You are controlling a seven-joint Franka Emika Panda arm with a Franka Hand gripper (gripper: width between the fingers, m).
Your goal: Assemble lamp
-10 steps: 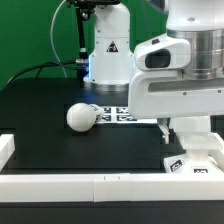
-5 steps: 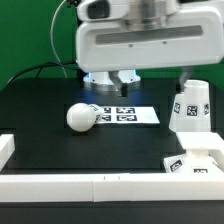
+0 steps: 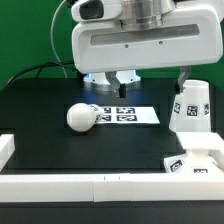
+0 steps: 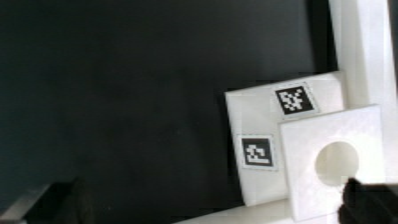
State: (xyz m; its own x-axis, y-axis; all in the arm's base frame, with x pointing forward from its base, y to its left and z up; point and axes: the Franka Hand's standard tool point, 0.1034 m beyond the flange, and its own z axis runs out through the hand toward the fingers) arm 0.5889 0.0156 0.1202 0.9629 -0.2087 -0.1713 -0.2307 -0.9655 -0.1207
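The ball-shaped bulb (image 3: 80, 116) lies on the black table, touching the end of the marker board (image 3: 128, 114) on the exterior view's left. The tapered shade (image 3: 190, 106) stands upright at the exterior view's right. Just in front of it sits the flat square base (image 3: 197, 158), with a tag on its edge. My gripper (image 3: 121, 80) hangs open and empty, high above the table in front of the marker board. In the wrist view my gripper (image 4: 210, 205) shows two dark fingertips (image 4: 54, 205) far apart. The base shows two tags there, and a round hole in its white square plate lies beside them.
Long white border rails run along the table's front (image 3: 100, 186) and the exterior view's left edge (image 3: 6, 148). The arm's white body (image 3: 150, 45) fills the top of the exterior view. A green wall and cables lie behind.
One second ago my gripper was low at the exterior view's right by the base, hiding the shade. It rose and moved back to the centre, and is still moving.
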